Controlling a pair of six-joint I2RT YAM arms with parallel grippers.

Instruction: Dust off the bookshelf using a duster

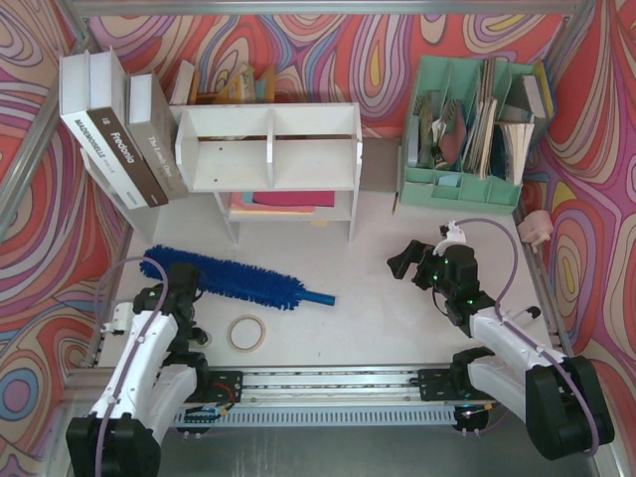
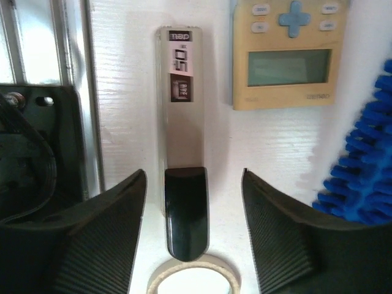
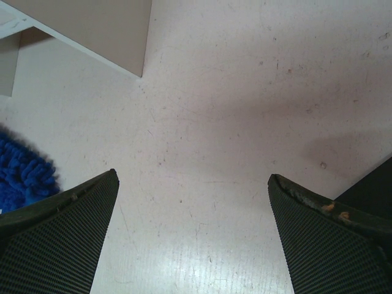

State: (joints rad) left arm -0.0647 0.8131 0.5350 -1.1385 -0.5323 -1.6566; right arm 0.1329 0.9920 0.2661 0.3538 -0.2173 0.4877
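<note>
The white bookshelf stands at the back centre, and one of its legs shows in the right wrist view. In front of it the blue fluffy duster lies flat on the table with its thin handle pointing right. My left gripper hovers at the duster's left end. It is open and holds nothing, with the duster's bristles off to its right. My right gripper is wide open over bare table, right of the handle. Blue bristles show at its left edge.
A tape roll lies near the front. A clear case with a black cap and a yellow keypad device lie under my left gripper. Books lean at back left. A mint-green organizer stands at back right.
</note>
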